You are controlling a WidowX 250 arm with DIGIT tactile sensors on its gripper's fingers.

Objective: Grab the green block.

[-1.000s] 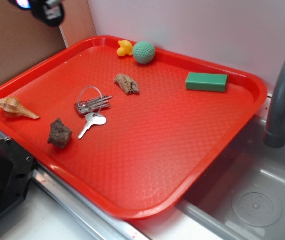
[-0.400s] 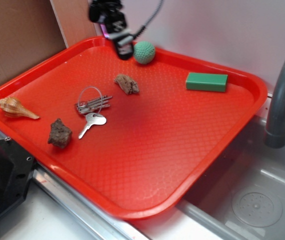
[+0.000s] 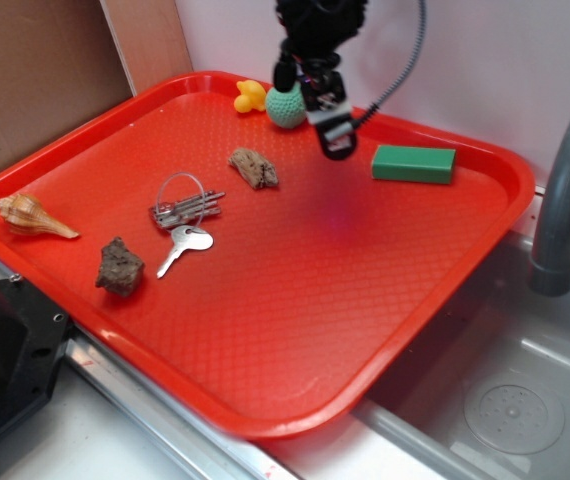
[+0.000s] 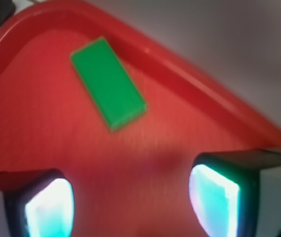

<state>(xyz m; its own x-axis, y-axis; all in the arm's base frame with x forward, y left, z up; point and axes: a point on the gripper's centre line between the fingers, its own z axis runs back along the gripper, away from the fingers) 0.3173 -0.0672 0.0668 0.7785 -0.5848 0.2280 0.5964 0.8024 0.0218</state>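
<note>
Two views cover the same red tray [image 3: 445,270], and they disagree on how much they give away. From the exterior camera the whole layout is plain: the green block [image 3: 414,163] lies flat near the tray's far right corner, close to the rim, and the end effector [image 3: 330,125] hangs above the tray just to the left of it, apart from the block and not touching it. That view also takes in the pale-green textured ball [image 3: 285,105] partly hidden behind the arm, a small yellow toy [image 3: 250,95] beside it at the far rim, a brown piece of bark or wood [image 3: 254,167], a key on a wire ring with a metal clip [image 3: 186,218], a dark rock [image 3: 119,266], a seashell [image 3: 31,216] near the left rim, and a grey faucet [image 3: 565,190] over the sink [image 3: 510,400] to the right. From that angle I cannot tell how the fingers stand. The wrist camera settles that: two fingers [image 4: 214,197] sit at the lower corners of the frame, spread wide with bare tray between them, gripping nothing. The green block [image 4: 108,83] lies ahead of them on a slant, close against the tray's raised rim [image 4: 190,84]; everything there is slightly blurred.
</note>
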